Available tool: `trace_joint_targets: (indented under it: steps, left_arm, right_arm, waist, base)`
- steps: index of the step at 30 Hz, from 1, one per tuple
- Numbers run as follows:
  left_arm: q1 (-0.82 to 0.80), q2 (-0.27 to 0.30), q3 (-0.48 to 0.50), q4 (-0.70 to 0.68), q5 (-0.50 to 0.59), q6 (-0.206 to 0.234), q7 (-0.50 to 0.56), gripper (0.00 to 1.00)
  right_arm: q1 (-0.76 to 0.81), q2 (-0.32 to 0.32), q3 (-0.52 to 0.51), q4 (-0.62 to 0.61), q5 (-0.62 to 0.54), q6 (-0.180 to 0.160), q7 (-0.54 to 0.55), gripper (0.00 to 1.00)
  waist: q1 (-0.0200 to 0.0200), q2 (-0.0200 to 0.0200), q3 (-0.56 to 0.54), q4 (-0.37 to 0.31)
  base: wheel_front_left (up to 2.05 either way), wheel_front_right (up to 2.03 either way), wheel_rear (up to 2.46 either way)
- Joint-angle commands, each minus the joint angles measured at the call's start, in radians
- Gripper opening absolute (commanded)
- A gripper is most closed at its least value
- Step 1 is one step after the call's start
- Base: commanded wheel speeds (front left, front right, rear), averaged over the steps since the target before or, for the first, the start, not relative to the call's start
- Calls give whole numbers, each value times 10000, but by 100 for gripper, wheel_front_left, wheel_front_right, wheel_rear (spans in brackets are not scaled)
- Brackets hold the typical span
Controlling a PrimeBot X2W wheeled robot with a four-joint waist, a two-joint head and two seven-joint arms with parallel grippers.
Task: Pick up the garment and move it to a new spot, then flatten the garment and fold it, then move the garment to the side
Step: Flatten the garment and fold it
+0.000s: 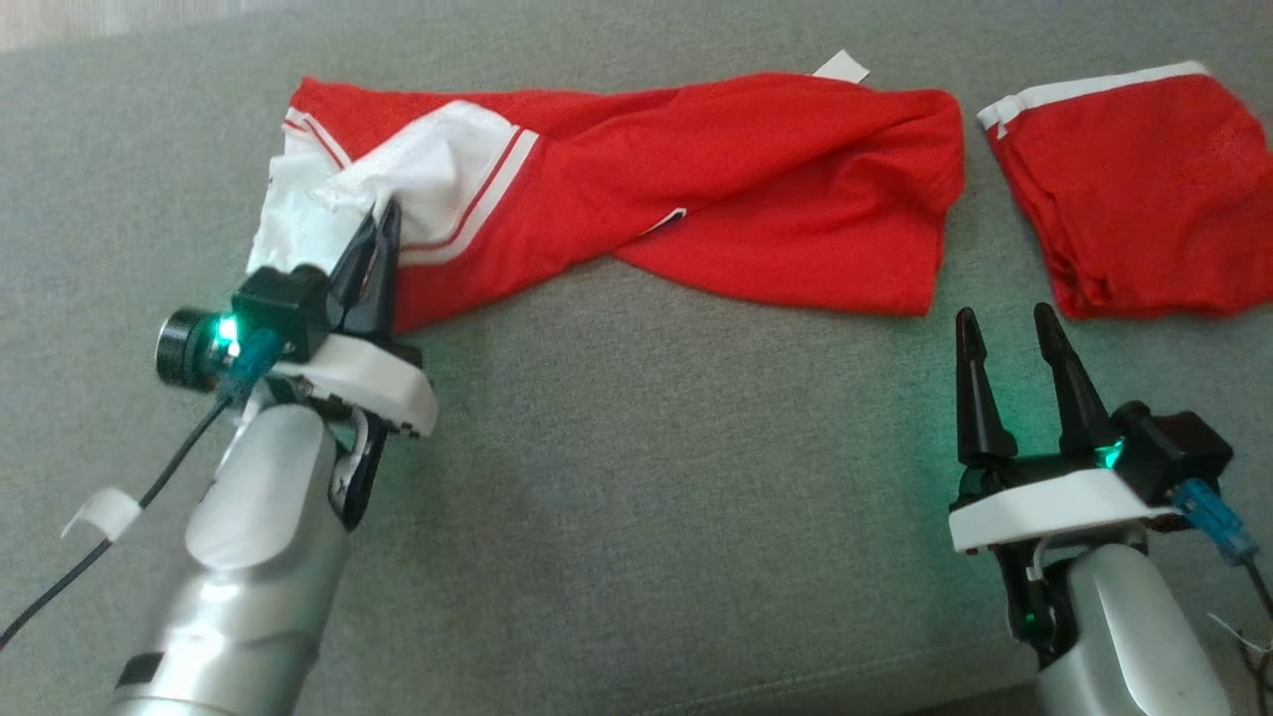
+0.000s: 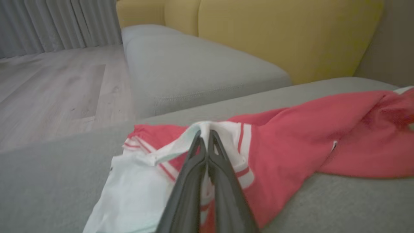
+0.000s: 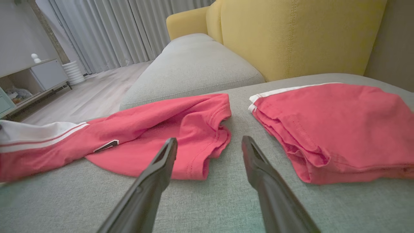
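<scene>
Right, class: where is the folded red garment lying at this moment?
The folded red garment lies upper right in the head view, on the grey cushion, right of the twisted red-and-white garment, beyond the right hand.

**Soft Light, Green Glow**

The light is soft and even, with no hard shadows. A small green lamp by the left gripper and one by the right gripper paint green patches on the grey cushion close to them. The left wrist view is fuzzy, and the near fingers are the fuzziest. The right wrist view is sharper, but its far curtains lean. The garment looks bright red from the head, pinker from the wrists.
</scene>
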Motion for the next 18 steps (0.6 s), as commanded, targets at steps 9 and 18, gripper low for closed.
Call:
trace_joint_targets:
  steps: [9, 18]
  left_arm:
    - [-1248, 1002, -130, -2839, 298, -366, -157, 0]
    - [-3966, 2596, -827, -3279, 418, -564, 1754, 0]
  right_arm:
    - [-222, -26, 319, -132, 308, -9, -108, 100]
    - [-558, -26, 915, -186, 879, -9, -109, 100]
  waist:
    - [0, 0, -400, -243]
    - [0, 0, 206, -1224]
  base:
    - [0, 0, 0]
    - [0, 0, 0]
